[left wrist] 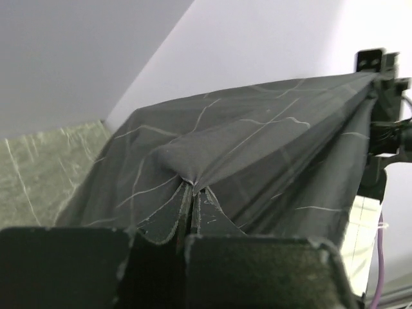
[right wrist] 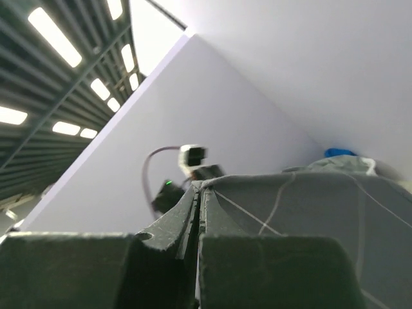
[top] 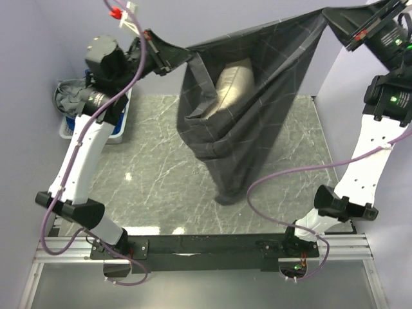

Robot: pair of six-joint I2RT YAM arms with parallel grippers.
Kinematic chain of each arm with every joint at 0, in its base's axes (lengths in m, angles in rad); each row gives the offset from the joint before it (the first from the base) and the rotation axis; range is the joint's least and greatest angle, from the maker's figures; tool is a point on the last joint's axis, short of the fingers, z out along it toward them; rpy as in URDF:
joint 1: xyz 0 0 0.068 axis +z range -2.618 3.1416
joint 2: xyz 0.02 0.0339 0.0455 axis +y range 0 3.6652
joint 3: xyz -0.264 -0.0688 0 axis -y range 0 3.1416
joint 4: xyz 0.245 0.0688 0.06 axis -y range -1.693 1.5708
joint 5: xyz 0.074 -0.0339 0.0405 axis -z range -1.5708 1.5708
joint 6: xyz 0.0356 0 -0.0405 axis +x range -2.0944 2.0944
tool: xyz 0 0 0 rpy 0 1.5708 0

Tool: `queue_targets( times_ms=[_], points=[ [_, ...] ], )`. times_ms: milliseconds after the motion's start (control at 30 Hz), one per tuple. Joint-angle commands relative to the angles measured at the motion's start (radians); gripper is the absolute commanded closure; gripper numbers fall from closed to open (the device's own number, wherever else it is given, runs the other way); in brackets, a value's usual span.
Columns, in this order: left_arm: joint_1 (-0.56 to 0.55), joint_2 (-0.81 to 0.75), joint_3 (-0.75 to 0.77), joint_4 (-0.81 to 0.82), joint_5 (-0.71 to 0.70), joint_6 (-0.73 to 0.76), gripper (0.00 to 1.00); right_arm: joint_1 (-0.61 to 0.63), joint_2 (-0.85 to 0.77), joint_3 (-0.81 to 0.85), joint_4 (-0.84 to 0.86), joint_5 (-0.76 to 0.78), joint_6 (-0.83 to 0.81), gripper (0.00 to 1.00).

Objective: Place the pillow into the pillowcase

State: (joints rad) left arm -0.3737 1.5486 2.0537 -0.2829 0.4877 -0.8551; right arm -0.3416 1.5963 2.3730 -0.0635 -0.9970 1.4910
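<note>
Left gripper (left wrist: 193,194) and right gripper (right wrist: 198,188) both clamped on pillowcase (top: 264,109); pillow (top: 235,80) inside

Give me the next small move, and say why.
Probably a short upward lift or shake with both arms. The left gripper and right gripper each pinch the pillowcase, held aloft, while the pillow sits high near the opening, not yet down at the bottom.
</note>
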Motion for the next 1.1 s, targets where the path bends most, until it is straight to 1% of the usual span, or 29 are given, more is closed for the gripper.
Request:
queue_targets(
  times_ms=[0, 33, 67, 133, 167, 200, 267, 300, 333, 367, 400, 433, 467, 500, 533, 567, 600, 633, 667, 700, 733, 767, 833, 867, 900, 967, 1000, 1033, 1067],
  points=[
    [0.088, 0.004, 0.057, -0.082, -0.046, 0.004, 0.99, -0.076, 0.069, 0.167, 0.286, 0.142, 0.242, 1.00],
    [0.113, -0.001, 0.071, -0.090, -0.040, -0.004, 0.99, -0.077, 0.073, 0.173, 0.290, 0.149, 0.248, 1.00],
    [0.180, -0.008, 0.066, -0.094, -0.009, -0.037, 0.99, -0.071, 0.071, 0.172, 0.281, 0.158, 0.242, 1.00],
    [0.254, -0.025, -0.016, -0.072, 0.034, -0.077, 0.99, 0.022, 0.035, 0.131, 0.174, 0.178, 0.102, 1.00],
    [0.319, -0.054, -0.070, -0.047, 0.082, -0.119, 0.99, 0.070, 0.013, 0.100, 0.124, 0.211, 0.025, 1.00],
    [0.344, -0.070, -0.193, 0.009, 0.095, -0.134, 0.99, 0.202, -0.033, 0.013, 0.029, 0.233, -0.136, 1.00],
    [0.370, -0.114, -0.323, 0.059, 0.103, -0.145, 0.99, 0.336, -0.076, -0.099, -0.050, 0.300, -0.297, 1.00],
    [0.396, -0.122, -0.428, 0.073, 0.098, -0.141, 0.99, 0.414, -0.110, -0.217, -0.102, 0.387, -0.433, 1.00],
    [0.403, -0.128, -0.473, 0.083, 0.095, -0.131, 0.98, 0.540, -0.125, -0.283, -0.105, 0.444, -0.489, 1.00],
    [0.413, -0.131, -0.515, 0.083, 0.091, -0.112, 0.96, 0.593, -0.133, -0.344, -0.099, 0.481, -0.529, 1.00],
    [0.414, -0.133, -0.593, 0.086, 0.080, -0.104, 0.90, 0.634, -0.118, -0.424, -0.093, 0.532, -0.581, 1.00],
    [0.417, -0.136, -0.627, 0.091, 0.065, -0.092, 0.71, 0.718, -0.104, -0.454, -0.087, 0.546, -0.600, 1.00],
    [0.417, -0.148, -0.656, 0.084, 0.046, -0.056, 0.66, 0.754, -0.082, -0.471, -0.090, 0.561, -0.621, 1.00],
    [0.417, -0.157, -0.696, 0.073, 0.023, -0.036, 0.60, 0.792, -0.025, -0.472, -0.111, 0.575, -0.664, 1.00],
    [0.418, -0.166, -0.707, 0.059, -0.019, -0.015, 0.45, 0.823, 0.008, -0.462, -0.130, 0.601, -0.685, 1.00],
    [0.418, -0.189, -0.710, 0.010, -0.053, 0.031, 0.35, 0.876, 0.045, -0.442, -0.154, 0.612, -0.727, 0.98],
    [0.420, -0.203, -0.701, -0.019, -0.085, 0.056, 0.32, 0.895, 0.116, -0.393, -0.203, 0.615, -0.741, 0.97],
    [0.420, -0.220, -0.698, -0.047, -0.163, 0.085, 0.27, 0.906, 0.151, -0.370, -0.222, 0.600, -0.750, 0.92],
    [0.420, -0.264, -0.698, -0.096, -0.200, 0.123, 0.24, 0.924, 0.178, -0.351, -0.237, 0.589, -0.764, 0.89],
    [0.420, -0.292, -0.717, -0.108, -0.239, 0.137, 0.22, 0.928, 0.213, -0.330, -0.258, 0.583, -0.768, 0.76],
    [0.415, -0.318, -0.740, -0.117, -0.286, 0.149, 0.21, 0.931, 0.221, -0.333, -0.263, 0.574, -0.773, 0.69],
    [0.412, -0.375, -0.768, -0.121, -0.313, 0.162, 0.21, 0.931, 0.223, -0.337, -0.266, 0.574, -0.787, 0.65],
    [0.401, -0.430, -0.863, -0.162, -0.394, 0.159, 0.20, 0.931, 0.206, -0.376, -0.282, 0.596, -0.805, 0.54],
    [0.386, -0.487, -0.904, -0.164, -0.481, 0.139, 0.19, 0.931, 0.199, -0.388, -0.289, 0.622, -0.827, 0.49],
    [0.378, -0.517, -1.002, -0.156, -0.515, 0.116, 0.18, 0.931, 0.188, -0.403, -0.315, 0.630, -0.837, 0.40],
    [0.348, -0.600, -1.110, -0.113, -0.567, 0.061, 0.18, 0.932, 0.177, -0.411, -0.361, 0.682, -0.862, 0.34],
    [0.340, -0.622, -1.195, -0.101, -0.590, 0.039, 0.17, 0.932, 0.150, -0.454, -0.381, 0.702, -0.864, 0.32],
    [0.335, -0.637, -1.234, -0.084, -0.609, 0.015, 0.16, 0.932, 0.128, -0.487, -0.386, 0.725, -0.865, 0.31],
    [0.332, -0.657, -1.304, -0.072, -0.603, -0.031, 0.15, 0.932, 0.063, -0.588, -0.386, 0.768, -0.867, 0.31]
  ],
)
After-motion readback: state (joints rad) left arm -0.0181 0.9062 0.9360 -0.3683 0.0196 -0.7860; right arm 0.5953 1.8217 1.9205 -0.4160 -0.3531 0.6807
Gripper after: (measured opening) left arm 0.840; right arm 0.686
